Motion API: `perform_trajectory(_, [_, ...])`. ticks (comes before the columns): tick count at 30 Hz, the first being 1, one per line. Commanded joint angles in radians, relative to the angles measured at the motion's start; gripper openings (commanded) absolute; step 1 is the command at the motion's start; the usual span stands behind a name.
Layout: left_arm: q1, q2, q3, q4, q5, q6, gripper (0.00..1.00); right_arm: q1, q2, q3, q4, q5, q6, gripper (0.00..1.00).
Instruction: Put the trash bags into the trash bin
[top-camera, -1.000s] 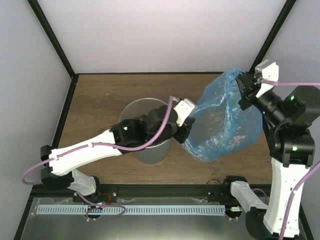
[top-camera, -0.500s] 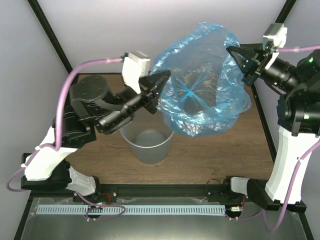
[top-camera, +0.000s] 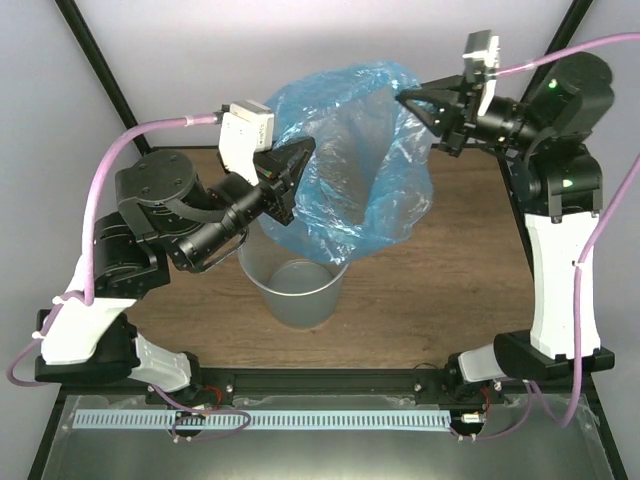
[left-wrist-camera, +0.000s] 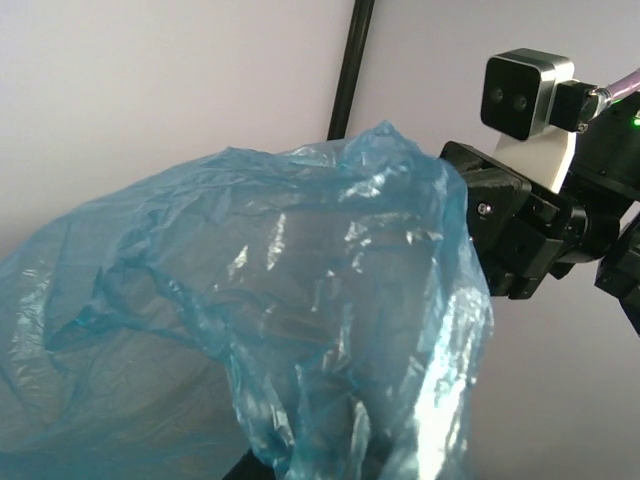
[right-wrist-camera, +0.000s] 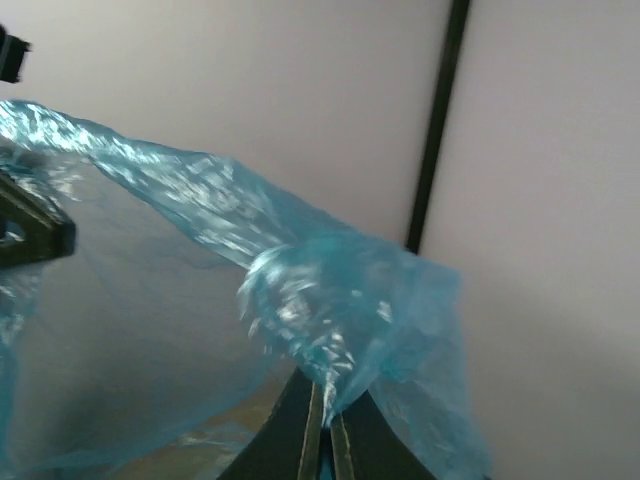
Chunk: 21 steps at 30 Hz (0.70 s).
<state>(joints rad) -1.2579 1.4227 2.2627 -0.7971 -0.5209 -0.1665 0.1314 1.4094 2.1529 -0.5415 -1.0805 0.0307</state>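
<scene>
Above the middle of the desk (top-camera: 450, 290), the blue bag (top-camera: 350, 150) hung stretched between the two arms. The left gripper (top-camera: 293, 168) was clamped on its left side, and the right gripper (top-camera: 408, 97) was pinched tight on its right side. Seen from above, the bag's lower end overlapped the far rim of the grey bin (top-camera: 300, 300), which stood upright toward the desk's near edge.
</scene>
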Motion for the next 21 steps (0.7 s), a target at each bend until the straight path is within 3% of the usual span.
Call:
perform_trajectory(1, [0.002, -0.035, 0.010, -0.054, -0.024, -0.037, 0.04, 0.139, 0.012, 0.001, -0.049, 0.055, -0.059, 0.01])
perform_trajectory(8, [0.001, -0.098, 0.003, -0.072, 0.013, -0.049, 0.04, 0.314, 0.031, -0.048, -0.068, 0.069, -0.104, 0.01])
perform_trajectory(21, [0.002, -0.085, -0.093, -0.155, -0.030, -0.021, 0.04, 0.320, 0.021, -0.005, -0.118, -0.007, -0.135, 0.01])
